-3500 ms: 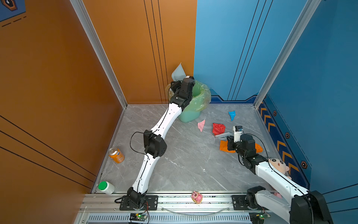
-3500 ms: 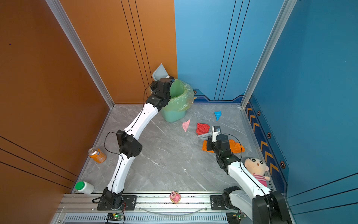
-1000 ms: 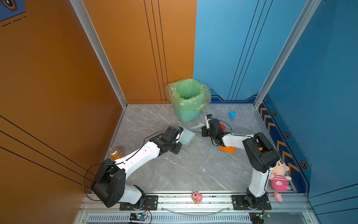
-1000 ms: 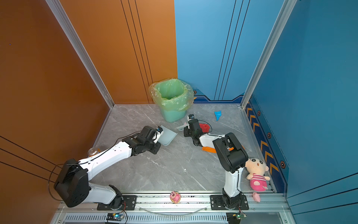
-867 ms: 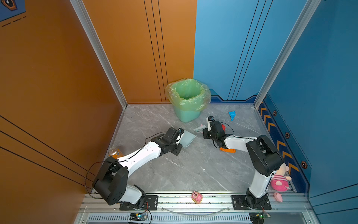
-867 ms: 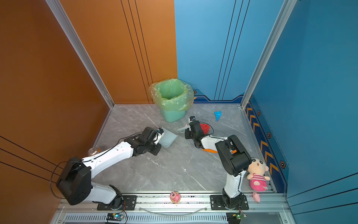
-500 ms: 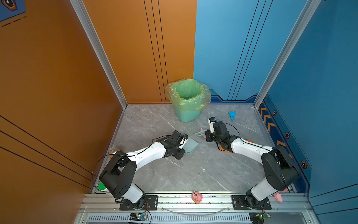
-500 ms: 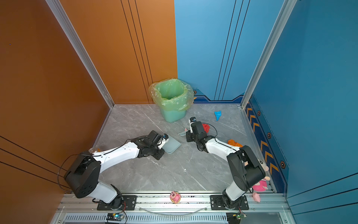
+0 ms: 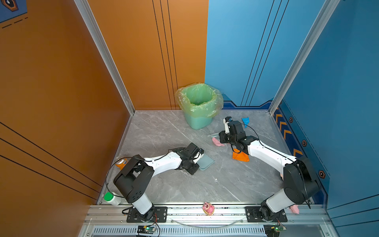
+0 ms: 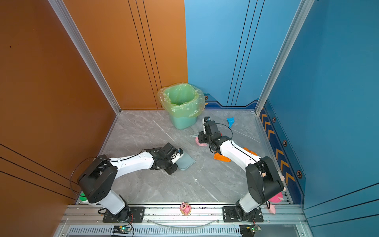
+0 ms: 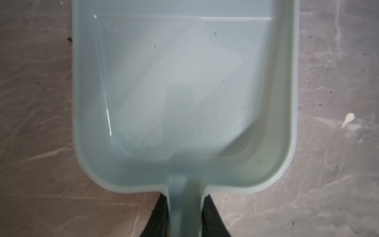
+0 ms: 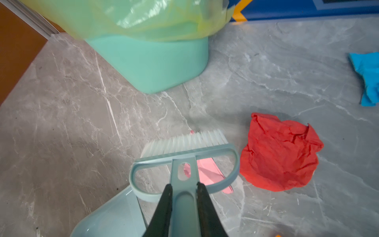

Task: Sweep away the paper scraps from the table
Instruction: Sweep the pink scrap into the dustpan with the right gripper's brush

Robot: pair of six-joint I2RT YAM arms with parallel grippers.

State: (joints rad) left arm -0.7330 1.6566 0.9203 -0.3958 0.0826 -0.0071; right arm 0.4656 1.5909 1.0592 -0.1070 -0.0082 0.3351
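1. Left fingers (image 11: 158,217): clenched on the narrow handle of the dustpan (image 11: 184,82), one finger pressed to each side of it.
2. Right fingers (image 12: 164,205): clamped on the flat handle of the brush (image 12: 184,152). The bristles (image 12: 184,140) are held above the desk (image 9: 205,184).
3. Dustpan: smooth pale blue plastic, rectangular with rounded corners and a raised rim. It is laid flat near the desk centre. Only a few dark specks are seen inside it.
4. Brush: the same pale blue plastic, with an open D-shaped frame and short white bristles.
5. Pink scrap (image 12: 207,172): creased paper, lying under the brush head and seen through the frame, at 1 o'clock from the dustpan.
6. Red scrap (image 12: 281,153): a heavily crumpled, rounded wad, just beside the brush head.
7. Orange scrap (image 9: 240,157): flattish, at 3 o'clock from the dustpan.
8. Blue scrap (image 9: 245,121): twisted, at 1 o'clock on the desk, near the far corner.
9. Bin (image 9: 198,123): teal plastic, lined with a translucent green liner bag (image 9: 199,98), at 12 o'clock on the desk. Its contents cannot be made out.
10. Desk: grey marble pattern with white veins.
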